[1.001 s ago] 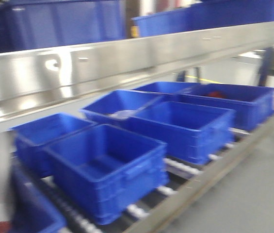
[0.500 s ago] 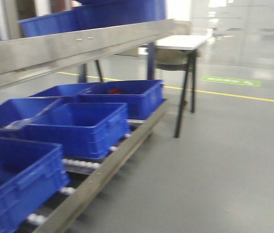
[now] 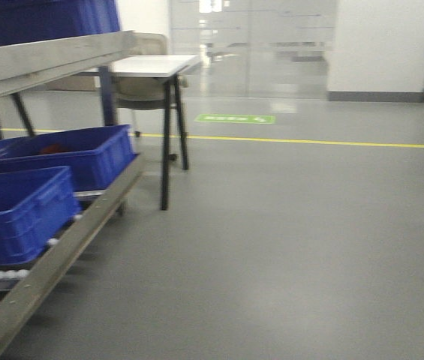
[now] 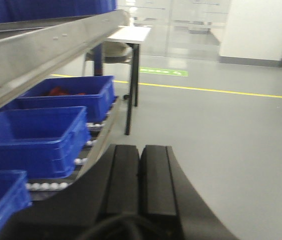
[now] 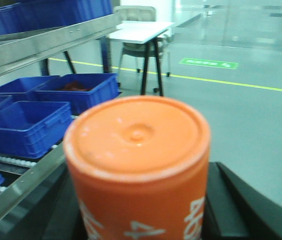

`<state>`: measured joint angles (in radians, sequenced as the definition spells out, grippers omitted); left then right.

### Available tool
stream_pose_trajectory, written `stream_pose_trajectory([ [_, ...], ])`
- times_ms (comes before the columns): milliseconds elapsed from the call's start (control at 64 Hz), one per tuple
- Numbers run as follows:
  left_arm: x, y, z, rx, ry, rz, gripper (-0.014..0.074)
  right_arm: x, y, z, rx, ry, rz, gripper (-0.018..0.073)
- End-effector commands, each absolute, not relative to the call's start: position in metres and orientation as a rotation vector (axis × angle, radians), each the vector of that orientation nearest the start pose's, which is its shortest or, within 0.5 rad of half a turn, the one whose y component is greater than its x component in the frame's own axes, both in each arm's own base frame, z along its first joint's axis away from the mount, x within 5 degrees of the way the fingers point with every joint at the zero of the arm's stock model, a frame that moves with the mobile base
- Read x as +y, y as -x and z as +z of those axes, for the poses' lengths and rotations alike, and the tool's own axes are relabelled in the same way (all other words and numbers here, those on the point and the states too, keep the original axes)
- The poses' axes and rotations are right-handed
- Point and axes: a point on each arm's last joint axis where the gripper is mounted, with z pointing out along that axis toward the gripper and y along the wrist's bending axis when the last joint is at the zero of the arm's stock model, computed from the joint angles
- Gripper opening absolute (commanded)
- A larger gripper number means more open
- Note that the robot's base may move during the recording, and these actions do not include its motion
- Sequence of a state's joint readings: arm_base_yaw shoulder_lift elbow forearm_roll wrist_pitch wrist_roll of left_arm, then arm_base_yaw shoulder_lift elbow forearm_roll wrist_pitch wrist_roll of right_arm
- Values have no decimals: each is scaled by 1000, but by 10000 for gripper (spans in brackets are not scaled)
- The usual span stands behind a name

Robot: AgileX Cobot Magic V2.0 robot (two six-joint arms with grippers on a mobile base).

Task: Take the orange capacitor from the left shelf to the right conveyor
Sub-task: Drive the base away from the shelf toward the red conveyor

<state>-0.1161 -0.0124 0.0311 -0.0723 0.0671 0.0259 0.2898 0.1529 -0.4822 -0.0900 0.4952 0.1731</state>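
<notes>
You have the orange capacitor (image 5: 137,150) upright in your right gripper (image 5: 140,220), which seems clamped on its sides, though the contact itself is hidden. Your left gripper (image 4: 140,185) has its fingers pressed together. The left shelf (image 5: 46,45) stands to the far left, above the blue bins (image 5: 23,125).

Front view: bright, even indoor light, diffuse, no hard shadows. Whole frame soft; bins (image 3: 24,210) at the left edge smeared worst. Floor (image 3: 287,247) shows a pale sheen; glass wall (image 3: 253,45) at the back glares white.

Left wrist view: same light. Shelf (image 4: 46,50) lip gives dull streaked reflections. Black left hand (image 4: 140,152) close to the lens, dark, little detail.

Right wrist view: green-cyan cast throughout. Capacitor (image 5: 138,150) fills the foreground, out of focus, small highlights on its top; background somewhat sharper.
</notes>
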Motion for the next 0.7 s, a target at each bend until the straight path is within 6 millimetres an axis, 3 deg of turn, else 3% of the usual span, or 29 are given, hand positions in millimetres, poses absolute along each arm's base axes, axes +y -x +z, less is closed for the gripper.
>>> stream_pose_trajectory([
  [0,-7,-55,208,1465,-51,-138,-127,7,-36,336,1542,123,258,137],
  [688,-7,-55,208,1465,-51,-138,-127,7,-36,336,1542,123,258,137],
])
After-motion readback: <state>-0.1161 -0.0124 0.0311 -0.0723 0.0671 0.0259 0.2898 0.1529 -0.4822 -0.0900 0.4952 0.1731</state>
